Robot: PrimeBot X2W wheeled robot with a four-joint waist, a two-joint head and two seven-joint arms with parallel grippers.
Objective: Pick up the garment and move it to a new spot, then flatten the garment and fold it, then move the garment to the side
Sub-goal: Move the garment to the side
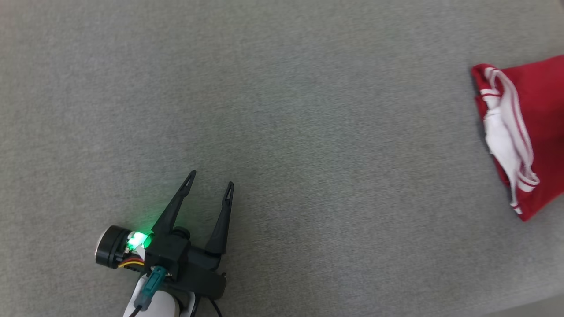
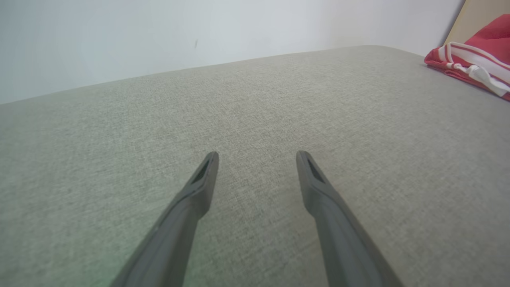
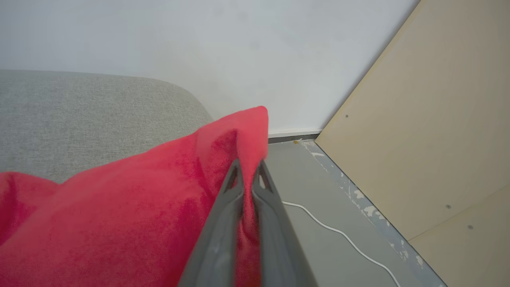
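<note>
The garment (image 1: 537,127) is red with white striped trim, folded and lying at the far right of the grey padded surface (image 1: 282,110). In the left wrist view the garment (image 2: 474,59) lies far off at the upper right. My left gripper (image 1: 210,180) hovers open over bare surface at the lower left, far from the cloth; its fingers (image 2: 199,187) are spread with nothing between them. My right gripper (image 3: 248,169) is shut on an edge of the garment (image 3: 139,215), red cloth pinched between the two fingers and lifted.
The padded surface's rounded right end (image 3: 175,95) drops to a grey floor (image 3: 318,223) with a white cable (image 3: 338,235) on it. A tan board (image 3: 430,131) leans beside the white wall (image 3: 199,40).
</note>
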